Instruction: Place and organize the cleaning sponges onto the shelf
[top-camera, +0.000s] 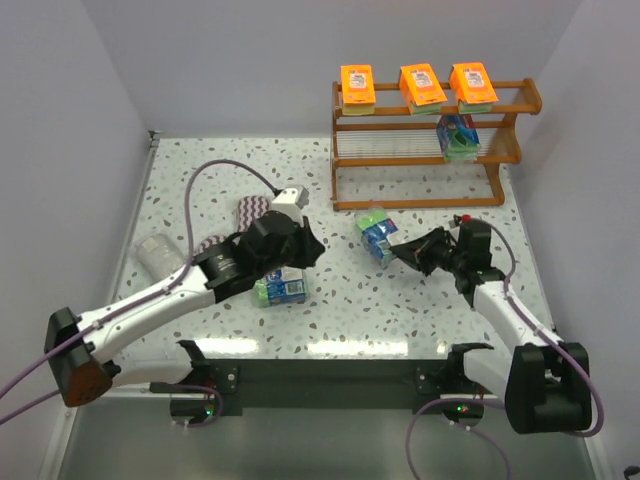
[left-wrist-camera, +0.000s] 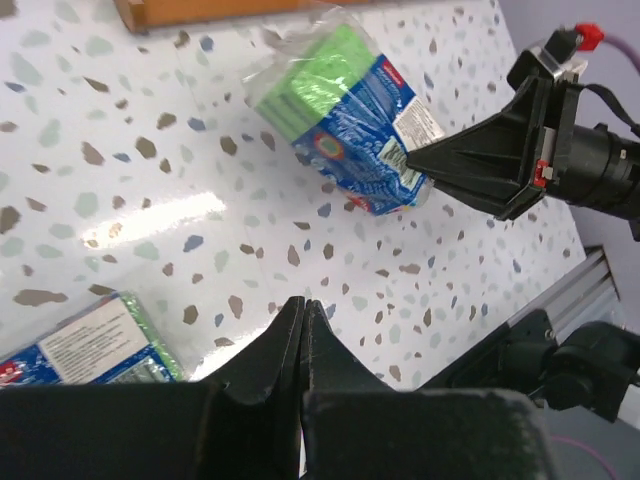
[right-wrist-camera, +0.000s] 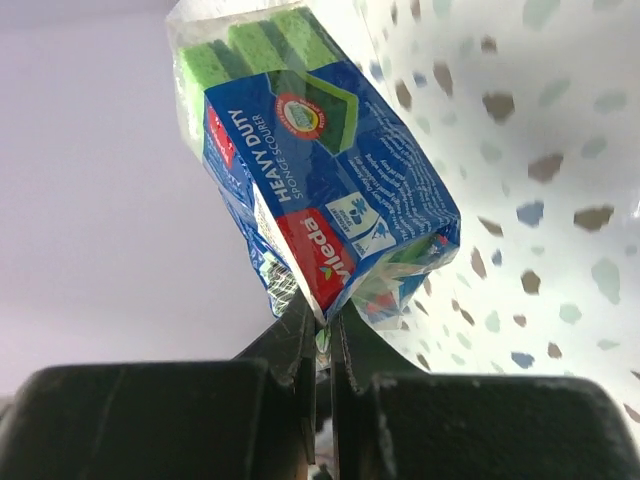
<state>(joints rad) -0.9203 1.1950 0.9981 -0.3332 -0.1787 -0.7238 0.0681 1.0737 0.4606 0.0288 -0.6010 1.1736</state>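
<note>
**Left.** A crumpled clear bag (top-camera: 155, 250) lies on the speckled table (top-camera: 430, 310); its contents cannot be made out. Just to its right is a purple-white zigzag pad (top-camera: 250, 210), soft-looking and partly covered by the left arm (top-camera: 150, 300).

The left gripper (left-wrist-camera: 303, 318) has its fingers pressed together with nothing between them, and it sits above the table. Below that arm a blue-green pack (top-camera: 280, 288) lies flat in plastic wrap. Its white printed panel faces up, but the text is too small to read. Its long axis runs roughly left to right.

**Centre-right.** The right gripper (right-wrist-camera: 322, 332) is clamped on the film seam at the label end of the held pack (right-wrist-camera: 320, 190).
- **Writing:** it reads "HEAVY DUTY SPONGE SCOURER", and a red badge reads "vileda".
- **Material and shape:** the film is glossy, the pack is block-shaped, and green sponge shows through the clear end.
- **Direction:** the long axis runs from the fingers towards the shelf, green end leading.
- **Contact:** whether the green end touches the table cannot be told.

**Far right.** The shelf (top-camera: 520, 150) is a brown wooden rack with railed tiers and curved side panels.
- **Top tier:** three orange packs (top-camera: 422, 86) stand side by side; their labels are unreadable.
- **Middle tier:** at the right end, one upright pack (top-camera: 459, 135) in blue-green wrap stands on end.
</note>
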